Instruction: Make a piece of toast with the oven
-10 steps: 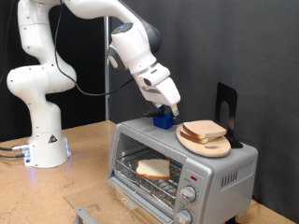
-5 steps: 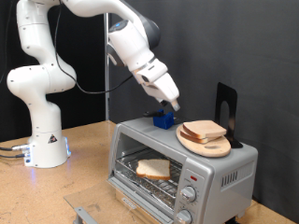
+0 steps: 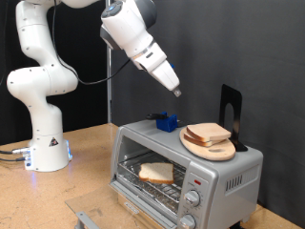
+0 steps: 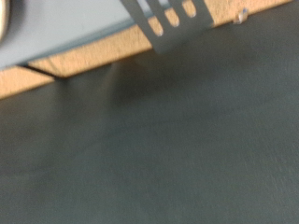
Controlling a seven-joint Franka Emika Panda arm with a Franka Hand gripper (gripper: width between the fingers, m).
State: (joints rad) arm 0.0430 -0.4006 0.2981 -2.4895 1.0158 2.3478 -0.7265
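Pale toast (image 3: 156, 172) lies inside the oven (image 3: 186, 176) (light, soft, best pinched by its crust); gripper (image 3: 177, 93) hangs high above, fingers wide open.

A dark, almost black curtain-like backdrop (image 3: 238, 48) closes off the whole rear of the scene, matte and evenly dim, with a thin grey vertical pole (image 3: 109, 91) standing in front of it. Below runs a pale tan particle-board tabletop (image 3: 81, 162), speckled and flat, lit softly from above without hard shadows. At the exterior view's bottom the grey handle of the oven's open door shows over that board. Cables (image 3: 10, 153) trail off its edge at the exterior view's left. In the wrist view the same dark fabric (image 4: 168, 140) fills most of the picture, slightly blurred, meeting a strip of the tan board (image 4: 75, 61).
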